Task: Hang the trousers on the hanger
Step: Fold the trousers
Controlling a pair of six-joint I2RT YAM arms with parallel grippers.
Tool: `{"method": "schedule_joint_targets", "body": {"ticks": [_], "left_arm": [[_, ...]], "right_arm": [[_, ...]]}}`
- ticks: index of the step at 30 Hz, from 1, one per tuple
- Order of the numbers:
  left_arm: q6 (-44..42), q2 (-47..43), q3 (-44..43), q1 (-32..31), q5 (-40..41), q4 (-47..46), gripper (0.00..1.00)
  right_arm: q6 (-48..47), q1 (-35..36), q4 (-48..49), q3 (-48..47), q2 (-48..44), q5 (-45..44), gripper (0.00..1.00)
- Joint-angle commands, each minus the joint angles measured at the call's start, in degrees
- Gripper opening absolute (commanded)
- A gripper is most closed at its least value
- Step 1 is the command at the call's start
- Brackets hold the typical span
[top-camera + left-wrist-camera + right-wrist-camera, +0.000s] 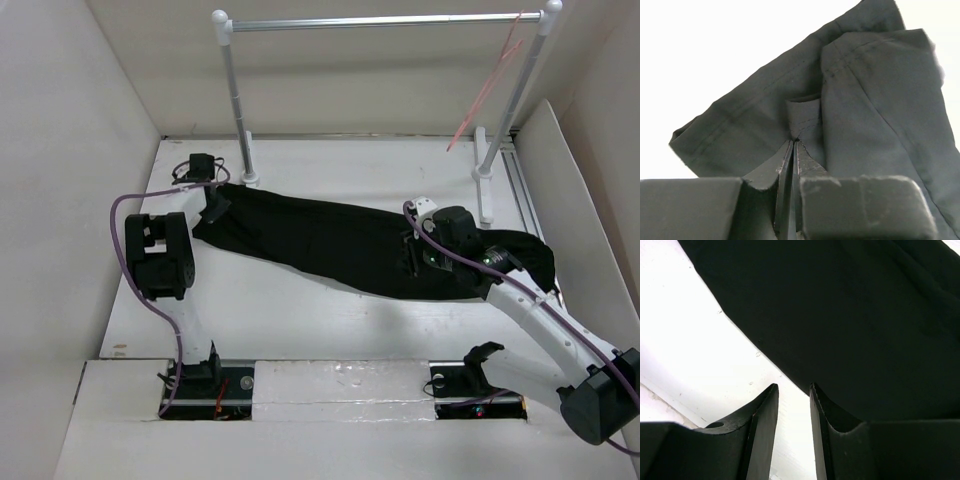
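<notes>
Trousers (340,245), one pair; hanger (487,92), one.

The left arm (195,335) has white tubular links and blocky black joint housings, with a thin purple cable (115,215) looping beside it. The right arm (540,315) is built the same, white links with black motor blocks and its own purple cable (408,218). The left jaws and the right jaws are matte black wedge blades, tapering to thin tips on square black blocks.
</notes>
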State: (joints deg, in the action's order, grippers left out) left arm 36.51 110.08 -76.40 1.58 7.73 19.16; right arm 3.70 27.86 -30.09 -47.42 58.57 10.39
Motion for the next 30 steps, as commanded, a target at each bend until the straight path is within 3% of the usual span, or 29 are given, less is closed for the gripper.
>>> {"method": "schedule_joint_targets", "body": {"ticks": [1,9,25,26,27,30], "left_arm": [[0.49,-8.47,1.25,-0.09,2.64,0.1,0.0],[1.28,-20.08,10.56,1.31,5.37,-1.75,0.0],[0.93,-17.46,18.23,3.43,10.64,-1.94,0.0],[0.67,-16.66,17.7,3.43,10.47,-0.97,0.07],[0.58,-16.22,17.08,3.43,10.47,-0.27,0.3],[0.67,-16.83,16.46,3.43,11.78,0.36,0.62]], "right_arm": [[-0.28,0.01,0.55,-0.92,-0.65,-1.34,0.37],[-1.68,-1.04,2.05,-0.48,1.55,1.03,0.38],[-5.73,-3.95,0.64,0.48,1.38,3.41,0.39],[-5.73,-3.95,0.73,0.66,1.38,3.84,0.39],[-5.64,-3.95,0.9,0.75,1.46,4.02,0.4],[-5.46,-3.95,1.26,0.84,1.64,4.46,0.4]]}}
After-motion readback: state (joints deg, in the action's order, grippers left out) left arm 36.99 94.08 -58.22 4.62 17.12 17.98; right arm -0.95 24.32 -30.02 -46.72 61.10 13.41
